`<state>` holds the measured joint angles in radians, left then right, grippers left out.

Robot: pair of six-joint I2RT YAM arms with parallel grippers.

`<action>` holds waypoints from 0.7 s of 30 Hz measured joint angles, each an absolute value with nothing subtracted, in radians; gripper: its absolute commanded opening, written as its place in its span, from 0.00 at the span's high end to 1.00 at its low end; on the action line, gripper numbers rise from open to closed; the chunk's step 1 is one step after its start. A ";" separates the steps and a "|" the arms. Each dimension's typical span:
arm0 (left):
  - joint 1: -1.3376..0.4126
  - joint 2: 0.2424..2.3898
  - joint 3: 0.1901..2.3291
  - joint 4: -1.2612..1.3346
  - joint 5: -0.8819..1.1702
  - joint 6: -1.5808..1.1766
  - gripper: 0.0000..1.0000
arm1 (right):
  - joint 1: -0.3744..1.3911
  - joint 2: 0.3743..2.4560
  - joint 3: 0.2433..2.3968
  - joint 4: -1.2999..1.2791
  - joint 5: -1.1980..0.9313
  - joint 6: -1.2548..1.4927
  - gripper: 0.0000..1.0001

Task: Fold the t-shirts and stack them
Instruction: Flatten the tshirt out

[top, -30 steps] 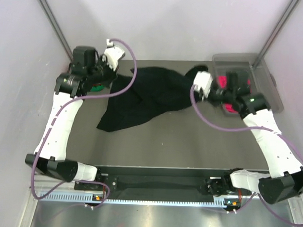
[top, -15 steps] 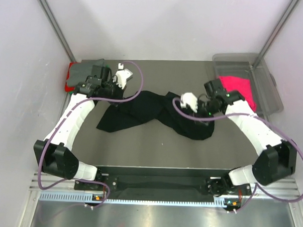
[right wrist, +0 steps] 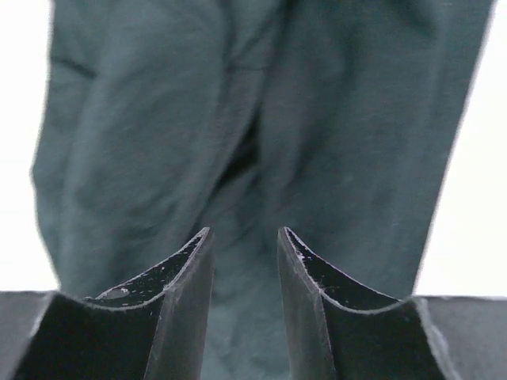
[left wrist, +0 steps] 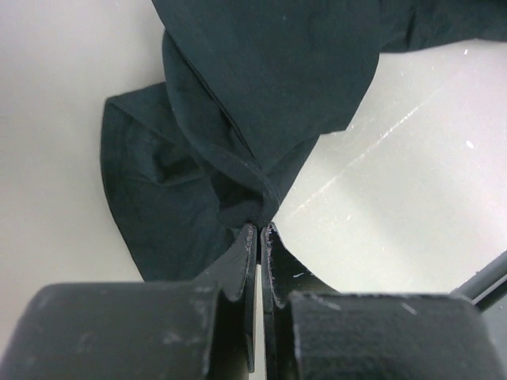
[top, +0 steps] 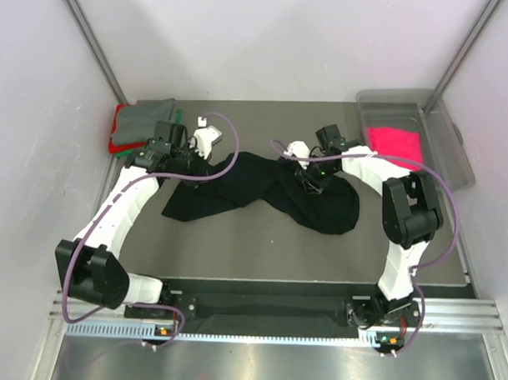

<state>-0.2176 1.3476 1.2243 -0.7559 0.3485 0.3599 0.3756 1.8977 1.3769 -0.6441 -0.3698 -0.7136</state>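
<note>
My left pincer: clenched on a fold at the edge of the crumpled black cloth t-shirt.
My right pincer: released, fingers apart, nothing between them, just over the black cloth.
Black shirt's place: strewn across the middle of the dark grey counter, between my arms.
Far left corner: folded grey t-shirt lying on a red t-shirt.
Far right: clear plastic bin holding a hot-pink t-shirt.
</note>
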 measured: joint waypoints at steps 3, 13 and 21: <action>-0.218 1.341 1.224 -0.748 0.351 0.356 1.00 | 0.371 1.905 1.377 -0.603 -0.350 -0.698 0.61; -0.215 1.341 1.221 -0.732 0.352 0.344 1.00 | 0.369 1.955 1.416 -0.516 -0.312 -0.670 0.59; -0.202 1.341 1.209 -0.724 0.352 0.342 1.00 | 0.368 2.034 1.450 -0.517 -0.308 -0.651 0.88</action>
<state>-0.2020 1.3415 1.2095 -0.7242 0.3515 0.3420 0.3683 2.0338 1.4498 -0.5167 -0.3080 -0.6514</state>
